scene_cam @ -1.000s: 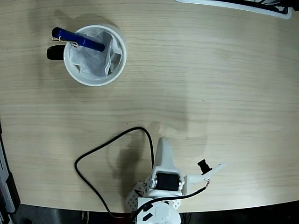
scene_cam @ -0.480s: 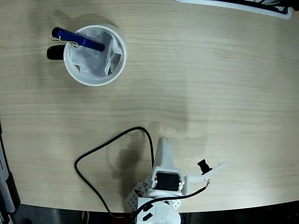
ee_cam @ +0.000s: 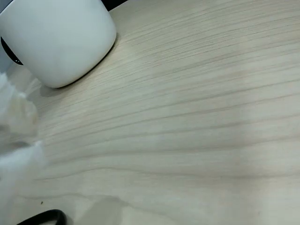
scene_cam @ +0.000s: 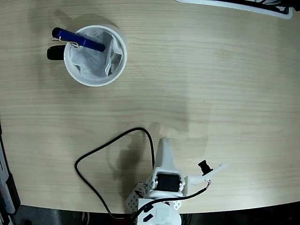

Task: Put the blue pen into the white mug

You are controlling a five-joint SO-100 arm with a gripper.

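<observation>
nothing has moved since the earlier frames: in the fixed view the arm sits folded at the bottom edge of the bench exactly as it did a second ago, and no object has shifted. the blue pen rests in the white mug at the upper left of that view, lying at a slant with its lower end down in the crumpled tissue lining and its capped end jutting out over the rim on the side of the black handle. pen and arm are well apart. the end effector points up the bench from the base and holds nothing; whether its jaws are parted or closed cannot be told, since the fixed view shows only its top face and the wrist view gives only a white blur at the left edge. the wrist view otherwise shows bare wood grain, the mug's outer wall at upper left, and a bit of black cable at the bottom. the same black cable loops across the bench beside the base in the fixed view. judgement: the standstill, with the pen lodged in the mug, indicates the task is complete and the arm is parked; the only residual risk is the overhanging pen tipping out if disturbed.
</observation>
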